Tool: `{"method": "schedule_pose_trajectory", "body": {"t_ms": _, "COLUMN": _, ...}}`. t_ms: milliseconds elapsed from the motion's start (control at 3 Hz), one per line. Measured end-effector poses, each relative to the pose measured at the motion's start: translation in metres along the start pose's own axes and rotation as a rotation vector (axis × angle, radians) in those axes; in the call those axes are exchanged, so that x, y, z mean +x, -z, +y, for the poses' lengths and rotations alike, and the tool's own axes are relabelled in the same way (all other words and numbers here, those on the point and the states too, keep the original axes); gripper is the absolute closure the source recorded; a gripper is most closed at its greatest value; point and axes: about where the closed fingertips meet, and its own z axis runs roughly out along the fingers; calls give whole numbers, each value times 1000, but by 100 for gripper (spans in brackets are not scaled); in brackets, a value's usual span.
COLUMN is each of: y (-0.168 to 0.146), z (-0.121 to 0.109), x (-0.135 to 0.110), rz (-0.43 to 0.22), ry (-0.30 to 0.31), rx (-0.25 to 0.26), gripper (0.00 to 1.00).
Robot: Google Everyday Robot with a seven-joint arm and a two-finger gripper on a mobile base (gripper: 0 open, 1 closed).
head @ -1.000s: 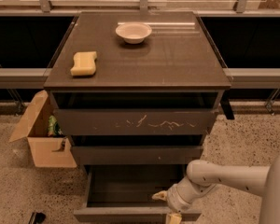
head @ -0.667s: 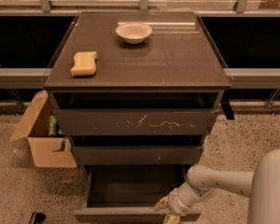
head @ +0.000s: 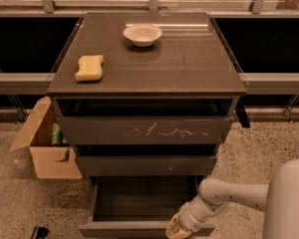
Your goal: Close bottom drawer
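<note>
The bottom drawer (head: 139,203) of the dark grey-brown cabinet stands pulled out, its deep box interior showing and its plain front panel (head: 124,230) at the frame's lower edge. My gripper (head: 175,229) is at the right part of that front panel, on the end of the white arm (head: 224,198) that reaches in from the lower right. It sits against or just over the panel's top edge.
Above are a drawer front with white scratches (head: 144,129) and a middle drawer front (head: 145,165). A white bowl (head: 142,34) and a yellow sponge (head: 89,67) lie on the cabinet top. An open cardboard box (head: 45,142) stands on the floor at left.
The gripper has moved down, from over the drawer's right side to its front panel. The drawer looks about as far out as before.
</note>
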Motion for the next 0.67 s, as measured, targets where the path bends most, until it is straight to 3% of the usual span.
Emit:
{"method": "schedule_pose_trajectory", "body": {"t_ms": 333, "y": -21, "z": -5, "x": 17, "rz": 30, "ry": 12, "rx": -15, "gripper": 100}}
{"method": "schedule_pose_trajectory", "body": {"t_ms": 667, "y": -50, "z": -14, "x": 47, "rz": 67, "ry": 29, "rx": -28, "gripper": 100}}
